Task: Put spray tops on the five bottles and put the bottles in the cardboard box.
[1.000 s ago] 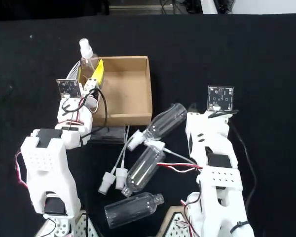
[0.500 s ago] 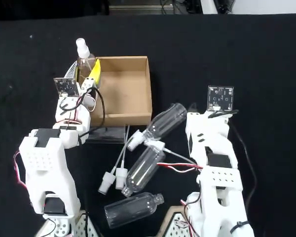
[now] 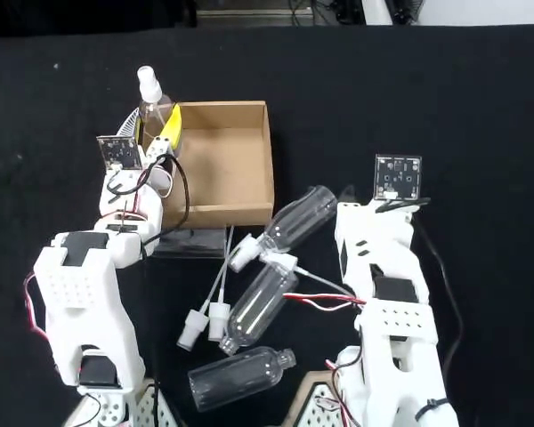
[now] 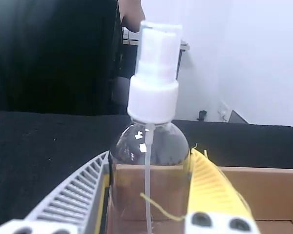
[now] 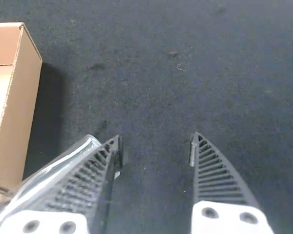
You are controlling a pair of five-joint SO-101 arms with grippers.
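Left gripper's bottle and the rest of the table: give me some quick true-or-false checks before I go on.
1. The left gripper is shut on a bottle that carries a spray top. True.
2. That bottle lies on its side. False: it stands upright between the fingers, at the cardboard box's left wall.
3. The right gripper is shut on a bottle. False: it is open, with bare table between its fingers.
4. Four clear bottles lie on the table outside the cardboard box. True.
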